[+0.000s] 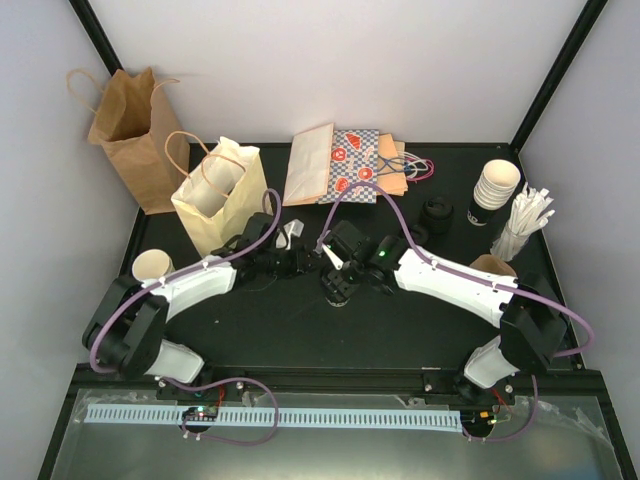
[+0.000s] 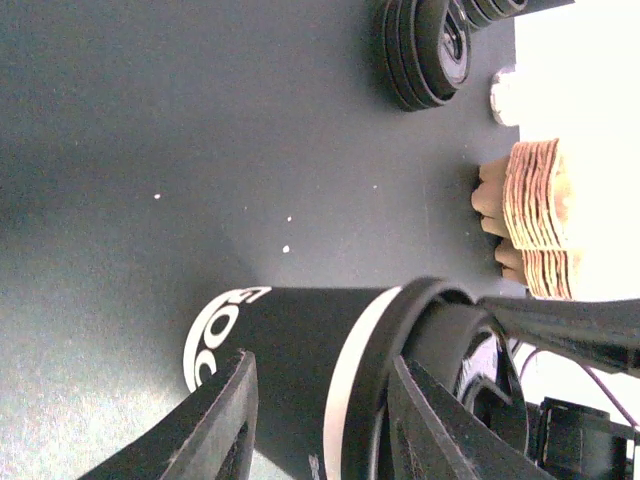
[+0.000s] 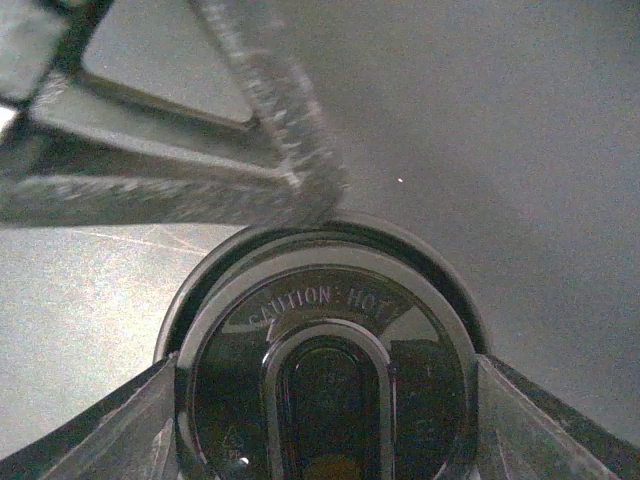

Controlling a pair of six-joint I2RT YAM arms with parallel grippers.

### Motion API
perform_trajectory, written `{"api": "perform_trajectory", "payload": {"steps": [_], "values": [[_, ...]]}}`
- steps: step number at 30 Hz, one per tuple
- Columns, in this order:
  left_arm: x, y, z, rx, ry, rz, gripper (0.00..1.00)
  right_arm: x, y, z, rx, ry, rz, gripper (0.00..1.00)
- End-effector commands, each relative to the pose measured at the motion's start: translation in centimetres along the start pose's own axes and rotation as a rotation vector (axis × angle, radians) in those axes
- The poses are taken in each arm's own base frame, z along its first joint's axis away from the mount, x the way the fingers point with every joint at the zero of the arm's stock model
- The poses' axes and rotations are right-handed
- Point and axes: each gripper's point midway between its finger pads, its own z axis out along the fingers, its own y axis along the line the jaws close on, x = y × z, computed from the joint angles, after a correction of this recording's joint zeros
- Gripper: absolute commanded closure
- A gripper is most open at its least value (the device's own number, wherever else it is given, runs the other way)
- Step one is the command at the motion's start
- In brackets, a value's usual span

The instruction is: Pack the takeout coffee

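Centrally: tapered black-sleeved paper cup [image 2: 280,340], matte, capped by round glossy black plastic lid [image 3: 320,330]. Right gripper [image 3: 322,368] clamps lid rim; left gripper [image 2: 320,365] beside cup, grip indeterminate.

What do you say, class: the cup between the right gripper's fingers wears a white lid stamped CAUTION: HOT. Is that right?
Not quite. The lid is black, not white, as the right wrist view shows. The rest stands: the cup sits between the right gripper's fingers and its lid is stamped CAUTION: HOT.
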Motion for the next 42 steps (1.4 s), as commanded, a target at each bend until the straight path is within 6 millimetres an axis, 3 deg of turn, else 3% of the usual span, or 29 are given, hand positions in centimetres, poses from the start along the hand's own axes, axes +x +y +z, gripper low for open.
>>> {"api": "perform_trajectory", "payload": {"steps": [1,11,21,25,32,36,42], "values": [[-1.9,-1.2,0.6,0.030,-0.018,0.035,0.62,9.6,2.9,2.9,-0.124,0.369,-0.007,0.32],[0.1,1.1,2.9,-0.007,0.093,0.006,0.62,9.3,2.9,2.8,-0.125,0.359,-0.013,0.32],[2.2,4.0,3.8,-0.079,0.123,-0.051,0.63,9.5,3.0,3.0,-0.126,0.364,-0.012,0.32],[1.4,2.8,2.9,-0.068,0.089,-0.016,0.63,9.2,2.7,2.9,-0.109,0.349,-0.012,0.33],[-1.0,-0.8,-0.7,-0.087,-0.005,0.102,0.58,8.6,2.4,2.6,-0.097,0.316,-0.015,0.33],[-0.9,-2.2,-1.7,-0.037,-0.018,0.117,0.54,8.5,2.5,2.6,-0.099,0.307,-0.018,0.33],[0.5,-2.7,-1.0,0.040,0.042,0.117,0.52,8.5,2.4,2.5,-0.095,0.305,-0.024,0.33]]}}
